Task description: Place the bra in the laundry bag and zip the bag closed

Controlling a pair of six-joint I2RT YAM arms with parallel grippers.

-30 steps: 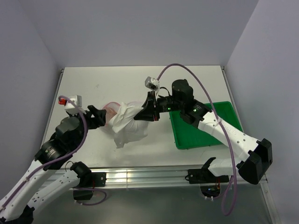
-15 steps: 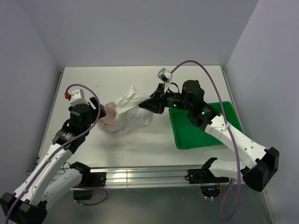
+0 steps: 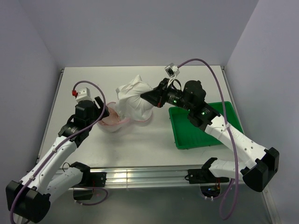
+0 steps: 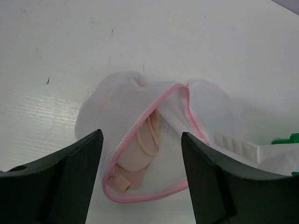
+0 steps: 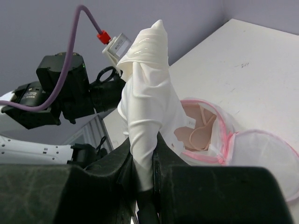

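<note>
One laundry bag gapes upward | left tool open | right tool grips cloth

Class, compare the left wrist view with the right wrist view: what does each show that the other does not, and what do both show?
Left wrist only: a sliver of the green tray, and the open left gripper framing the laundry bag. Right wrist only: the right gripper shut on white fabric that stands in a peak, with the left arm beyond. Both: the laundry bag lying open on the table, the bra inside.
</note>
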